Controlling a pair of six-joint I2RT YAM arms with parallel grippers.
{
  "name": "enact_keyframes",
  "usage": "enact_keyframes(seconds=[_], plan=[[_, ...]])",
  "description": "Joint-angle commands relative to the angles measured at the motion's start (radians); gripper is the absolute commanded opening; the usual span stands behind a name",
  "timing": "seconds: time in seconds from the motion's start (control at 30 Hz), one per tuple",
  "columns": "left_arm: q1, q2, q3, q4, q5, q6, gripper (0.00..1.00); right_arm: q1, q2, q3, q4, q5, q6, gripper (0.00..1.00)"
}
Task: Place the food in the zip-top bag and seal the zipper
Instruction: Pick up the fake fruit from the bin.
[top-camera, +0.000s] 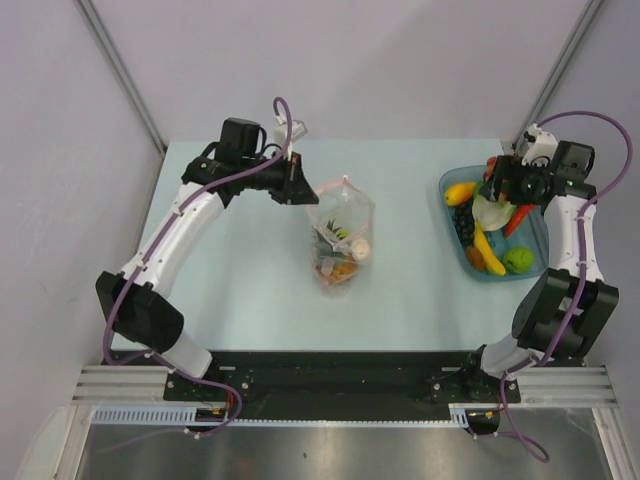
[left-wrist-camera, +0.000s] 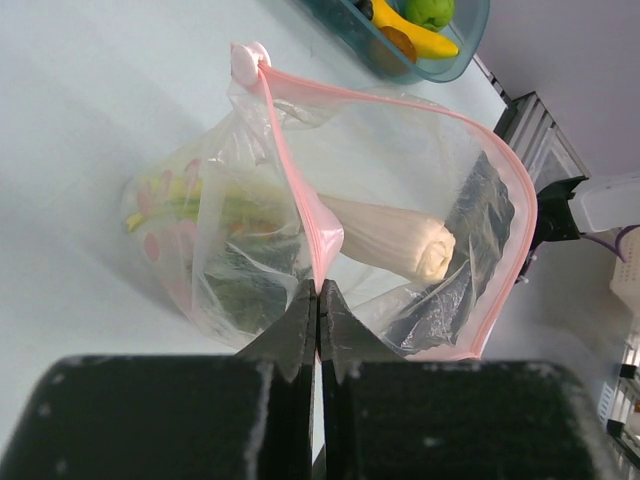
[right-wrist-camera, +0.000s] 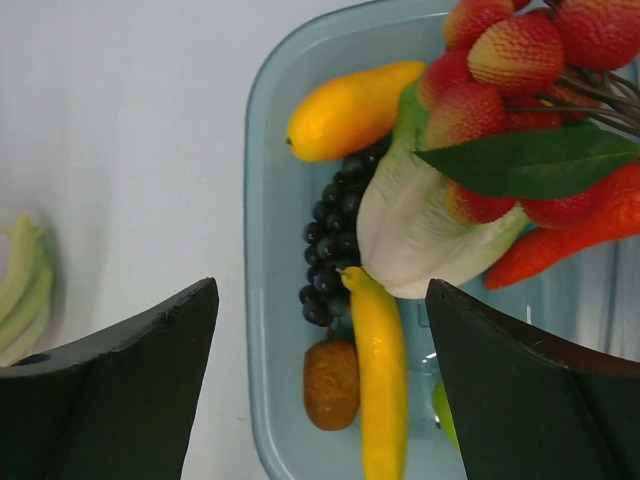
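Left jaws tight on clear zip-top bag (left-wrist-camera: 232, 262) w/ pink zipper (left-wrist-camera: 298, 185) agape — right jaws wide.

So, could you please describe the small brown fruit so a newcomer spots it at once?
Start at the teal bowl on the right of the table. At its near end, between the left wall and the banana, by the dark grapes, lies a small oval fruit: the only brown piece.
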Motion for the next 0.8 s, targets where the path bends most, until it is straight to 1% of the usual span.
enact_keyframes(seconds=[0.0, 0.03, 0.07, 0.1, 0.13, 0.17, 0.2, 0.27, 0.3, 0.37, 0.53, 0.77], plan=[[0.0, 0.012, 0.038, 0.055, 0.047, -0.023, 0.0, -0.03, 0.027, 0.096, 0.002, 0.041, -0.09, 0.89], [0.0, 0.015, 0.038, 0.058, 0.053, -0.024, 0.0, -0.038, 0.042, 0.138, -0.023, 0.037, -0.102, 0.88], [0.0, 0.016, 0.035, 0.061, 0.056, -0.024, 0.0, -0.039, 0.069, 0.16, -0.09, 0.01, -0.116, 0.86], [0.0, 0.019, 0.031, 0.067, 0.059, -0.024, 0.0, -0.041, 0.085, 0.178, -0.13, -0.008, -0.154, 0.81], [0.002, 0.022, 0.029, 0.068, 0.062, -0.024, 0.0, -0.039, 0.096, 0.197, -0.168, -0.028, -0.17, 0.79], [0.002, 0.025, 0.031, 0.068, 0.068, -0.024, 0.0, -0.041, 0.111, 0.194, -0.234, -0.032, -0.182, 0.76], [0.002, 0.027, 0.034, 0.067, 0.068, -0.024, 0.0, -0.039, 0.114, 0.183, -0.26, -0.032, -0.196, 0.74], [0.002, 0.035, 0.037, 0.068, 0.076, -0.026, 0.0, -0.036, 0.122, 0.134, -0.314, -0.027, -0.236, 0.68], [0.0, 0.038, 0.037, 0.07, 0.079, -0.028, 0.0, -0.038, 0.125, 0.119, -0.328, -0.024, -0.243, 0.63], [0.0, 0.042, 0.038, 0.073, 0.086, -0.031, 0.0, -0.029, 0.136, 0.081, -0.337, 0.007, -0.248, 0.61], [0.0, 0.045, 0.038, 0.075, 0.091, -0.026, 0.0, 0.004, 0.149, 0.05, -0.333, 0.082, -0.276, 0.61], [0.0, 0.053, 0.029, 0.058, 0.097, -0.024, 0.0, 0.014, 0.139, -0.004, -0.38, 0.105, -0.306, 0.62]])
